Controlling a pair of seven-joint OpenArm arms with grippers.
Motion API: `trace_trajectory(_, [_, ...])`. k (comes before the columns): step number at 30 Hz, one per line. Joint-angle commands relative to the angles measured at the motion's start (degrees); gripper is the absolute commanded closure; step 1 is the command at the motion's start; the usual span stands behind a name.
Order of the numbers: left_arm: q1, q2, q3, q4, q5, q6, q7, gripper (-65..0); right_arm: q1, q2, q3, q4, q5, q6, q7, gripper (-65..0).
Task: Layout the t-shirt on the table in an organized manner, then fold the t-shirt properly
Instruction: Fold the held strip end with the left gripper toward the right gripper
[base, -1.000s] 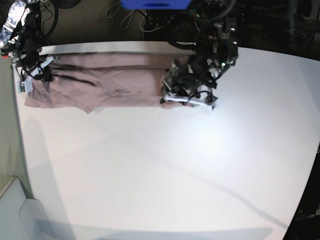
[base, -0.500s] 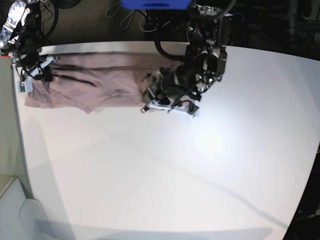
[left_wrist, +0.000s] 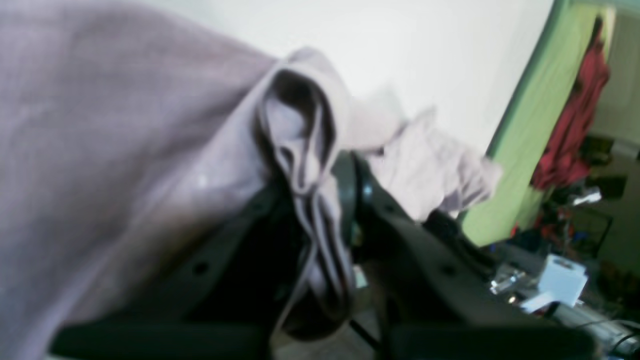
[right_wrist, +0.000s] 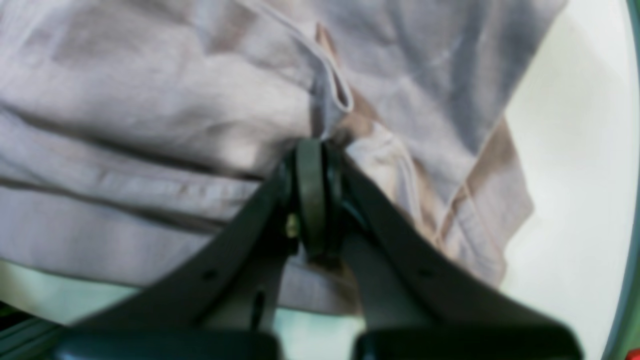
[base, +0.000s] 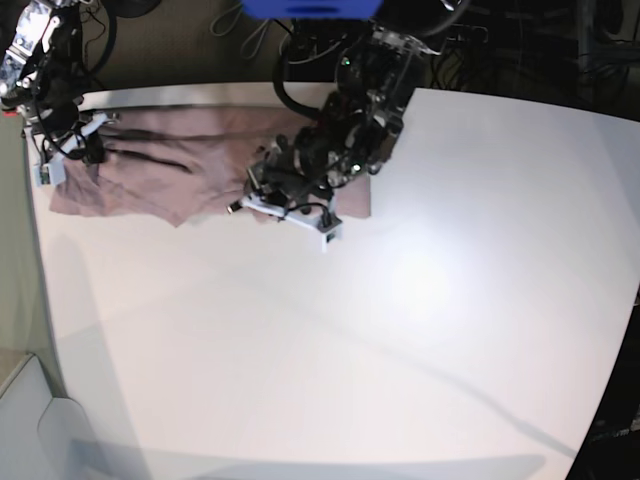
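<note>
white table (base: 420, 330); both arms' fingers clamped on mauve t-shirt (base: 150, 175).

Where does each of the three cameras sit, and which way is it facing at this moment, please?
Base: high above the table, looking down; both arms show, the left gripper mid-shirt, the right gripper at the left edge.
Left wrist: behind the left gripper, looking along its black fingers, which pinch a bunched fold of the t-shirt.
Right wrist: behind the right gripper, looking down at cloth clamped above the table.
All three views share the t-shirt and the white table.
</note>
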Motion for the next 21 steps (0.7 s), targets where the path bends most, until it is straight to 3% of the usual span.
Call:
trace_trajectory(1, [-0.9,0.7,1.0,1.1,-1.1,0.8,-0.6,0.0,-0.2,0.5,0.0,0.3,-1.0,-0.3,-1.4,0.0])
trace_trajectory(21, [-3.4,0.7,3.2,-0.6,-1.2,0.8,-1.1,0.0,-0.1,0.5,-2.3,0.4,-1.0,-0.3,-1.4,0.0])
